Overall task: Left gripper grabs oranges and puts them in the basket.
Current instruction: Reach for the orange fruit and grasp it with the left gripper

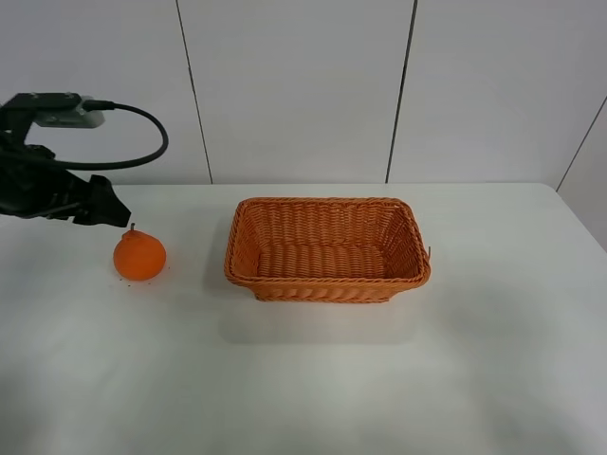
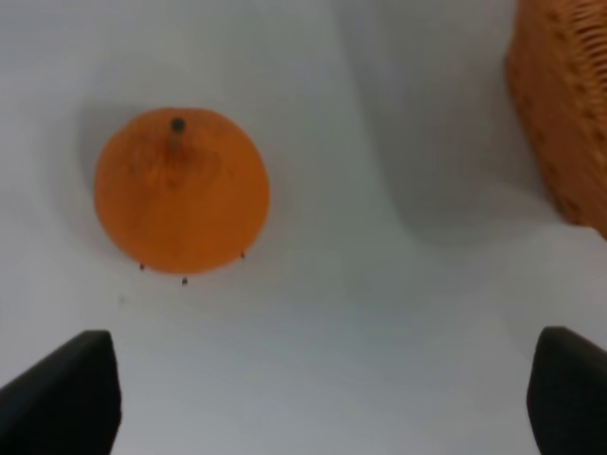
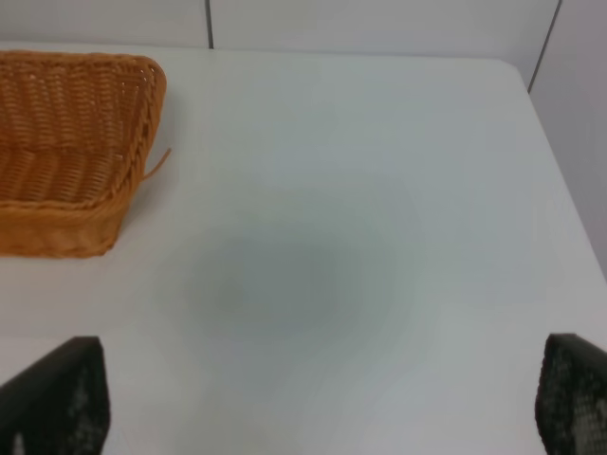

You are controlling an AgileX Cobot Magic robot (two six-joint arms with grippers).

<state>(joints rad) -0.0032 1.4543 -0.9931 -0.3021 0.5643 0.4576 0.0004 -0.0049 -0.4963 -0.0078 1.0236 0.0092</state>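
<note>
Orange (image 1: 139,255) and basket (image 1: 327,281) sat apart on the white counter (image 1: 313,379). In the high view the orange lay well to the left of the basket, outside it and not touching it, with its knobby top and short dark stem pointing up. The basket rested near the middle of the counter with one long side toward the camera.

The left gripper (image 1: 112,213) hung at the end of its dark arm, just behind and to the left of the orange. It was raised above the fruit and clear of it, and a black cable (image 1: 142,142) looped over the arm.

The left wrist camera looked down on the orange (image 2: 180,194), with a few dark specks on the counter at its edge. The left gripper (image 2: 318,393) had its fingers (image 2: 62,393) spread wide, with only counter between them and the fruit lying beyond their tips. A corner of the basket (image 2: 564,114) showed off to one side, apart from the orange.

The right wrist camera showed the right gripper (image 3: 322,398) with its fingers (image 3: 57,403) also spread wide over open counter. One end of the basket (image 3: 57,232) stood some way beyond them.
</note>
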